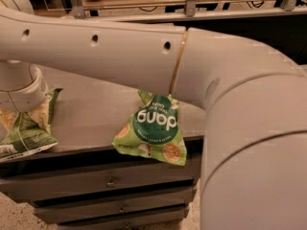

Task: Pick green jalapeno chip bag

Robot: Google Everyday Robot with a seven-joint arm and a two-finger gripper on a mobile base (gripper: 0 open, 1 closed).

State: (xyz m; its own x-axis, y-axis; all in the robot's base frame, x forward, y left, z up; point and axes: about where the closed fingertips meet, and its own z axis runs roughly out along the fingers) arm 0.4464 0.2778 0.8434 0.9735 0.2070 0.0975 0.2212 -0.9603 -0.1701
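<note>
At the front left corner of the grey bench top (91, 109), the flat olive-green jalapeno chip bag with a white end strip (26, 134) is seen lying with its near end just inside the front edge. The white two-finger gripper (23, 99) is set directly over the bag's upper part and appears to touch it; whether it is spread or pinched on the bag cannot be told, since its lower end is hidden.

Because the bag lies close to the edge, it could be pushed off the bench if it is pressed sideways, and a thin, slack film could slip out of a shallow pinch when lifted.

Further right, at the middle of the front edge, a brighter green bag with a dark green circle (151, 128) is propped up, overhanging. It is well apart from the gripper, but it could be brushed off by the thick white arm (120, 56) crossing above it.

Below the top, closed grey drawers (110, 181) are seen; their contents are hidden.
</note>
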